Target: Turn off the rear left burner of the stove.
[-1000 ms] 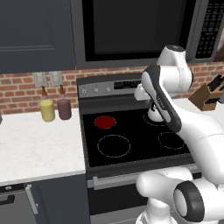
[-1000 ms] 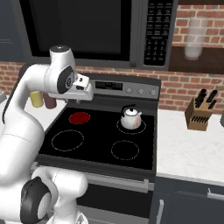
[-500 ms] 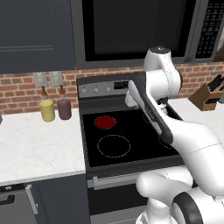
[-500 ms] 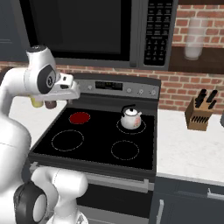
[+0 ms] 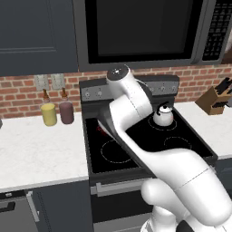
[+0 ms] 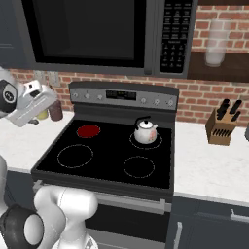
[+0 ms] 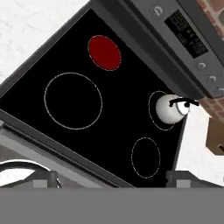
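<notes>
- Over by the left end of the stove point(image 6: 104, 168), the gripper point(image 6: 34, 99) now hangs above the counter edge; a second ago it sat close in front of the back panel point(image 6: 124, 96), so the arm has swung away to the left.
- Its two fingertips point(image 7: 46, 179) stand far apart at the bottom of the hand view with nothing between them, so the claw is spread wide and empty, where moments ago it looked much more closed.
- Glowing red all the same, the rear left burner point(image 6: 88, 131) sits at the back left of the black glass, behind the larger ring point(image 6: 75, 156) and across from the kettle point(image 6: 145, 132).
- My guess: the arm has let go of a knob, yet the zone has not gone dark, so the job does not look done from where I stand.
</notes>
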Motion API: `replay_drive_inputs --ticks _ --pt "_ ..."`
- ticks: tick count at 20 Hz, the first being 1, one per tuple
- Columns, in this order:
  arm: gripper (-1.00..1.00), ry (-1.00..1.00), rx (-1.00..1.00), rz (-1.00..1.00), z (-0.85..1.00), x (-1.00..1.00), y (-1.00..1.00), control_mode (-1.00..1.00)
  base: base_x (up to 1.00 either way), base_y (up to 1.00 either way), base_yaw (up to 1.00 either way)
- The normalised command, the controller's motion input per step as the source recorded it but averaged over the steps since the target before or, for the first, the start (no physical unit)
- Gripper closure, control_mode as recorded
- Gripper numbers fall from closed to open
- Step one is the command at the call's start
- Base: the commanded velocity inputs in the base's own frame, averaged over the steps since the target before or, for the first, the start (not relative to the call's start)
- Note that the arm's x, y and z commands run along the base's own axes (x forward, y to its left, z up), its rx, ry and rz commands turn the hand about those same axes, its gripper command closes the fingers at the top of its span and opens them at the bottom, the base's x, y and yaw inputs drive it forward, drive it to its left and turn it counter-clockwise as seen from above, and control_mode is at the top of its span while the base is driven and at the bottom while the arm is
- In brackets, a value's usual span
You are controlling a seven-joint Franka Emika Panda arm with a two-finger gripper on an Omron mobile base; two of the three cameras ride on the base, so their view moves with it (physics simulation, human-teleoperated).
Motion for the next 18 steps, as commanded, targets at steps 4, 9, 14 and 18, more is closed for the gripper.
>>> replay_drive_inputs --ticks 4,9,14,18 --pt "-1.00 -0.05 -0.33 0.42 0.00 0.01 0.11 -1.00 0.00 0.00 0.00" --pt "-1.00 -0.04 -0.24 0.42 0.00 0.17 0.00 -1.00 0.00 0.00 0.00" --pt "-1.00 -0.01 -0.20 0.45 -0.05 0.39 0.02 -1.00 0.00 0.00 0.00" --pt "-1.00 -0.04 -0.18 0.45 -0.13 0.59 0.01 -1.00 0.00 0.00 0.00"
